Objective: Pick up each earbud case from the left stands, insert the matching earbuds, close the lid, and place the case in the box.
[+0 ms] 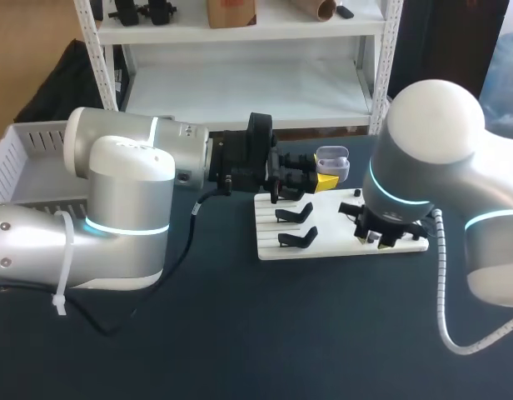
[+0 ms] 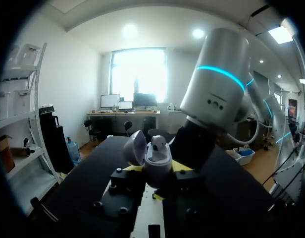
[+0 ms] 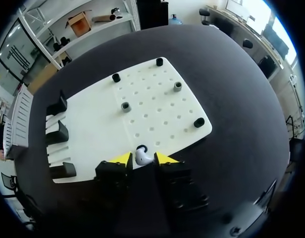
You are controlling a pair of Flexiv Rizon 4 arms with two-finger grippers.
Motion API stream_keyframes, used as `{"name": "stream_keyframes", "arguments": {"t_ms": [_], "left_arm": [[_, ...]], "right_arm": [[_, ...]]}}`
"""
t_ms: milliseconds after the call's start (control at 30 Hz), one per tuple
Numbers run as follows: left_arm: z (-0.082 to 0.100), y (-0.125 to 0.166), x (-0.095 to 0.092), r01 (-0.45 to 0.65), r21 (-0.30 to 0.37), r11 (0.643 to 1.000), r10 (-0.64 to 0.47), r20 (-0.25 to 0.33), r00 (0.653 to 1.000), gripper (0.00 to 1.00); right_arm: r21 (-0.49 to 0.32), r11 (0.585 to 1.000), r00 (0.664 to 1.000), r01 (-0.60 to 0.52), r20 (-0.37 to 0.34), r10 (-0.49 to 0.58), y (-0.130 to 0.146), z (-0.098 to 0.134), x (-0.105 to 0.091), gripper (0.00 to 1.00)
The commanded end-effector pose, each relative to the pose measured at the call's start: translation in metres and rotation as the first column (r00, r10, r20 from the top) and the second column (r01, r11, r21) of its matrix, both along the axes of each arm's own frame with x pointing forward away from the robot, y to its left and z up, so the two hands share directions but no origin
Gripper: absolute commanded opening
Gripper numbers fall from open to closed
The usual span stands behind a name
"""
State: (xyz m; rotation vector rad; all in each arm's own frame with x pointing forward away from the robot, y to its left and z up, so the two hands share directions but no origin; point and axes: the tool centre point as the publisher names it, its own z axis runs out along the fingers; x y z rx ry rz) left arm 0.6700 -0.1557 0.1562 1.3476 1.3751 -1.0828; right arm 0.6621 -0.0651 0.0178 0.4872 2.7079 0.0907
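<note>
A white earbud case [image 1: 333,164] with its lid [image 2: 134,148] open hangs above the far edge of the white board [image 1: 323,242], and my left gripper [image 1: 326,180] is shut on it. In the left wrist view the case [image 2: 157,159] sits between the yellow tips of that gripper [image 2: 156,169], with one earbud [image 2: 159,145] seated inside. My right gripper [image 1: 379,237] points down at the board's right part. The right wrist view shows that gripper [image 3: 142,158] with its tips closing on both sides of a white earbud [image 3: 142,157] at the board's near edge.
Black case stands [image 1: 294,214] [image 1: 296,238] line the board's left part. Small grey earbud holders [image 3: 126,106] [image 3: 177,86] and black corner pegs [image 3: 199,122] [image 3: 116,78] stick up from its right half. A white basket [image 1: 23,158] sits far left, behind my left arm.
</note>
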Motion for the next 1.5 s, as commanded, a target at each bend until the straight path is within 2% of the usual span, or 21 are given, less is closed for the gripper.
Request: {"name": "stream_keyframes", "arguments": {"t_ms": [33, 267, 367, 433, 1033, 1233, 1333, 1500], "left_arm": [[-0.001, 0.0, -0.001, -0.005, -0.003, 1.0, 0.005, 0.003, 1.0, 0.0], [-0.001, 0.0, -0.001, -0.005, -0.003, 1.0, 0.005, 0.003, 1.0, 0.0], [-0.001, 0.0, -0.001, -0.005, -0.003, 1.0, 0.005, 0.003, 1.0, 0.0], [-0.001, 0.0, -0.001, -0.005, -0.003, 1.0, 0.005, 0.003, 1.0, 0.0], [-0.001, 0.0, -0.001, -0.005, -0.003, 1.0, 0.005, 0.003, 1.0, 0.0], [-0.001, 0.0, -0.001, -0.005, -0.003, 1.0, 0.005, 0.003, 1.0, 0.0], [-0.001, 0.0, -0.001, -0.005, -0.003, 1.0, 0.005, 0.003, 1.0, 0.0], [-0.001, 0.0, -0.001, -0.005, -0.003, 1.0, 0.005, 0.003, 1.0, 0.0]], "right_arm": [[0.0, 1.0, 1.0, -0.001, 0.0, 0.001, 0.0, 0.0, 0.0, 0.24], [-0.002, 1.0, 1.0, -0.001, -0.001, 0.001, 0.0, -0.001, 0.0, 0.14], [-0.002, 1.0, 1.0, -0.002, -0.002, 0.002, -0.001, -0.001, -0.001, 0.08], [-0.002, 1.0, 1.0, -0.002, -0.002, 0.002, -0.001, 0.0, -0.001, 0.0], [0.008, 1.0, 1.0, 0.024, -0.019, -0.024, -0.013, 0.031, -0.015, 0.0], [0.028, 1.0, 1.0, 0.002, -0.024, -0.001, -0.033, 0.055, -0.024, 0.0], [0.052, 0.998, 0.998, -0.039, -0.043, 0.041, -0.042, 0.072, -0.029, 0.0], [0.071, 0.983, 0.982, -0.169, -0.069, 0.173, -0.051, 0.104, -0.039, 0.0]]}}
